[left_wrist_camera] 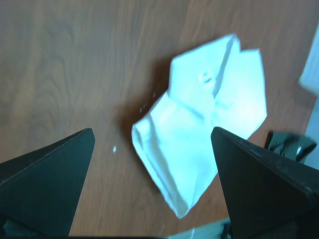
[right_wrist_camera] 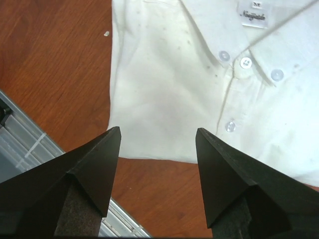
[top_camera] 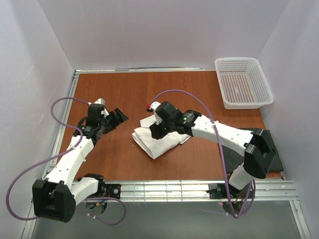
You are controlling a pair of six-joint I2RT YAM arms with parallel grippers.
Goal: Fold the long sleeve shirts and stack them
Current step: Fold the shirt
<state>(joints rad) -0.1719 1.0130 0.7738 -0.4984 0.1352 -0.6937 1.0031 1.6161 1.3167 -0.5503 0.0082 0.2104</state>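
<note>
The white shirt lies folded in the middle of the table, collar and buttons up; it also shows in the left wrist view and the right wrist view. My left gripper is open and empty, held left of the shirt and apart from it. My right gripper is open and empty, just above the shirt's near edge. A dark cloth, which looks like the charcoal shirt, lies at the right edge, partly hidden under the right arm.
A white mesh basket stands at the back right corner. White walls close in the table on three sides. A metal rail runs along the near edge.
</note>
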